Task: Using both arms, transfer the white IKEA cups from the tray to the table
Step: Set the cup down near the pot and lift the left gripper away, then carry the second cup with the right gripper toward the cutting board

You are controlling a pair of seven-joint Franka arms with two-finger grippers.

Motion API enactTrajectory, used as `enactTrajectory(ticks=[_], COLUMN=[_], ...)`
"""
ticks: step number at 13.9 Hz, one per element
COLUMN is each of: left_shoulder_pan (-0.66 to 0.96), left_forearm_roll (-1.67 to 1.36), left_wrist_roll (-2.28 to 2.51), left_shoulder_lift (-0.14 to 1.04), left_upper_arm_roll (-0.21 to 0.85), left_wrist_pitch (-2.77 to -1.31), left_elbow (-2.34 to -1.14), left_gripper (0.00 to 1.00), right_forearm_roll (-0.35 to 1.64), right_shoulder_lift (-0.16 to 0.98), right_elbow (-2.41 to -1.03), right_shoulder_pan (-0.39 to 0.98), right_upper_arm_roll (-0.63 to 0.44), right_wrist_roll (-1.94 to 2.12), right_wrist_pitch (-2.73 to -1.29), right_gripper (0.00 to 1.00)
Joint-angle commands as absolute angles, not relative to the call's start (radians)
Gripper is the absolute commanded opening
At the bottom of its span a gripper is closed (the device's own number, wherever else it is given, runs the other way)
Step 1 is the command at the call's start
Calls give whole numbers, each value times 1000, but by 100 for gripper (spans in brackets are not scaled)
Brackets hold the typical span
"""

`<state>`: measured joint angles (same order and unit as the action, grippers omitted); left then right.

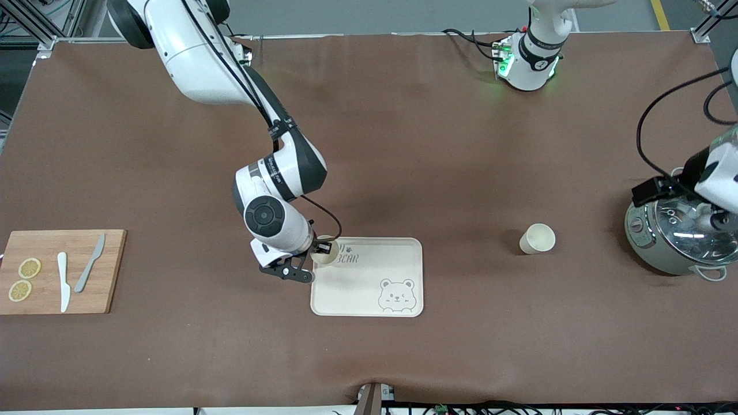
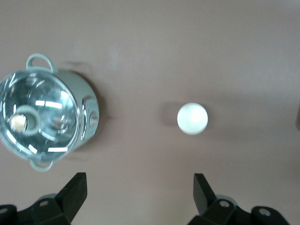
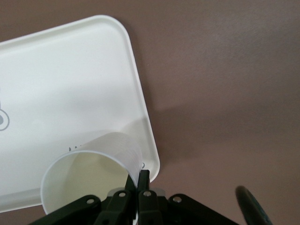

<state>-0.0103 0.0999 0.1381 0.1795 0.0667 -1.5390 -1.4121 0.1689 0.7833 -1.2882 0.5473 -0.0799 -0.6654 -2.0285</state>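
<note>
My right gripper [image 3: 140, 181] is shut on the rim of one white cup [image 3: 89, 174], one finger inside and one outside. In the front view this cup [image 1: 323, 253] is at the corner of the cream bear tray [image 1: 398, 253] that is farther from the front camera, toward the right arm's end. I cannot tell whether it touches the tray [image 3: 70, 84]. The second white cup [image 1: 537, 238] stands upright on the bare table between the tray and the pot. It also shows in the left wrist view [image 2: 192, 118]. My left gripper [image 2: 139, 192] is open and empty, high above the table near the pot.
A metal pot with a glass lid [image 1: 680, 236] stands at the left arm's end of the table and shows in the left wrist view [image 2: 44, 119]. A wooden cutting board [image 1: 60, 271] at the right arm's end holds two lemon slices and two knives.
</note>
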Motion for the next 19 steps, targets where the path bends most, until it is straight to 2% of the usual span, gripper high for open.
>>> enactTrajectory(ticks=[1,4,8,19], left_shoulder_pan=[-9,-12,-14,-17], left_forearm_roll=[110,86,32,5], left_wrist_roll=[124,123,121,77], left_shoulder_lift=[108,20,-126,-137], left_upper_arm_roll=[100,117,117,115], left_wrist_pitch=[-1499,-1511,-1598,-1594], left_elbow=[-1449,-1528,-1698,-1692], left_gripper=[100,100,100,100], right_forearm_roll=[158,158,156,58], right_shoulder_lift=[741,665,540,264], right_elbow=[-1310,-1409,-1584,-1971], right_shoulder_pan=[505,451,359,62], right_upper_arm_roll=[-71,-71,-72,-74], right_wrist_roll=[-683,-576,-375,73], right_wrist_pitch=[-1990,-1983,-1988,-2031], right_gripper=[0,0,0,0])
